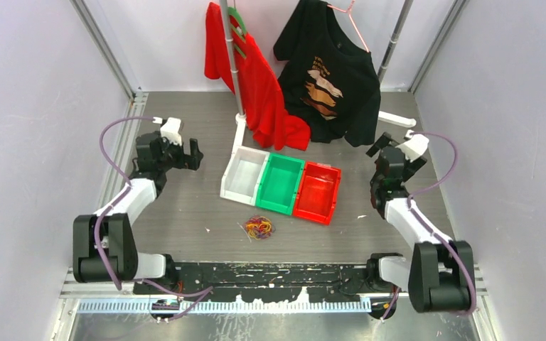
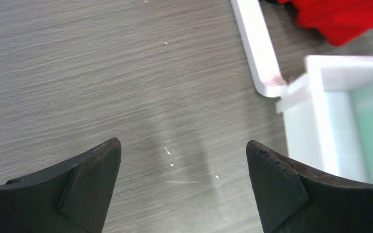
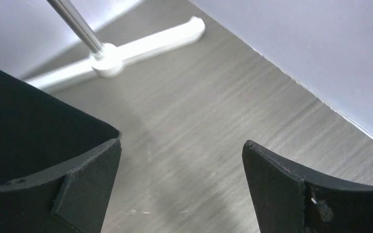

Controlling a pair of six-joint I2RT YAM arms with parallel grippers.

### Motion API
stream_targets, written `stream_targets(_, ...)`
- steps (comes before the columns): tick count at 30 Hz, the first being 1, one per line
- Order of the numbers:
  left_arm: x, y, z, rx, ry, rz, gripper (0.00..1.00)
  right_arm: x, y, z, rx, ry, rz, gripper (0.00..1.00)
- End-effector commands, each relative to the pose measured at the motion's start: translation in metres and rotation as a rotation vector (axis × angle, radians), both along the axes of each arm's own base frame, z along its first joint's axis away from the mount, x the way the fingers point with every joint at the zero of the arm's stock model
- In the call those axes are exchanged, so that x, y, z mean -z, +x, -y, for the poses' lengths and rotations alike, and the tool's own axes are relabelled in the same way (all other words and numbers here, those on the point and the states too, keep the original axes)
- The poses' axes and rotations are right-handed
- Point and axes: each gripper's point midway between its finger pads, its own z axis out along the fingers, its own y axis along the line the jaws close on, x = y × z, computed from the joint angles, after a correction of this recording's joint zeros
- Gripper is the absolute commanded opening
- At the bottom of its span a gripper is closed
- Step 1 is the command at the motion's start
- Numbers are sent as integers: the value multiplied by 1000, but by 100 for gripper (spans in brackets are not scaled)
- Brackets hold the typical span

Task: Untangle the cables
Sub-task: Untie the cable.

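Apparently none of the untangling is done yet. The cables (image 1: 259,227) lie as one small knotted clump on the grey bench (image 1: 185,206), a little nearer the arm bases than the green bin (image 1: 283,186) and not touching it. Nothing is pulled free, apart from a stray end or two poking out of the clump on the side away from the bin. The whole job is judged to be ahead: reaching the clump, gripping strands and drawing them apart.

The clump is a loose, roundish nest of very thin strands in red, yellow and purple, looped over one another. At this distance single wires cannot be followed, nor their number told.

The left tool (image 2: 183,155) hangs well to the left of the green bin, its two dark fingers spread wide with only bare bench between them. The right tool (image 3: 181,150) hangs well to the right of the green bin, also spread wide and holding nothing. Neither is near the cables (neither wrist view shows them at all).

A white bin (image 1: 245,177) and a red bin (image 1: 318,192) flank the green bin, touching it in a row. No cable shows in any of the three.
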Motion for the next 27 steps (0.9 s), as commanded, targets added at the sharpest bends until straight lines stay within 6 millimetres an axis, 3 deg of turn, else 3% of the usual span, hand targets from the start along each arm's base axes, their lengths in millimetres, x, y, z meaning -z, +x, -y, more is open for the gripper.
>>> stream_targets(1, 4, -49, 24, 188, -19, -197, 99, -32, -1, -17, -57, 106, -28, 100)
stream_targets(7, -26, -94, 47, 374, -30, -201, 100, -65, -5, -43, -50, 430, 94, 100)
stream_targets(11, -43, -125, 64, 496, -75, -240, 99, -72, -3, -102, -334, 559, 59, 100)
stream_targets(13, -47, -139, 70, 545, -92, -269, 99, -70, -10, -132, -430, 537, 4, 97)
stream_targets(18, -45, -153, 75, 596, -87, -291, 100, -67, -52, -212, -649, 393, -86, 90)
stream_targets(23, -39, -160, 75, 618, -87, -332, 100, -56, -92, -266, -802, 339, -163, 83)
stream_targets(27, -40, -166, 78, 635, -100, -345, 100, -40, -124, -320, -950, 284, -230, 81)
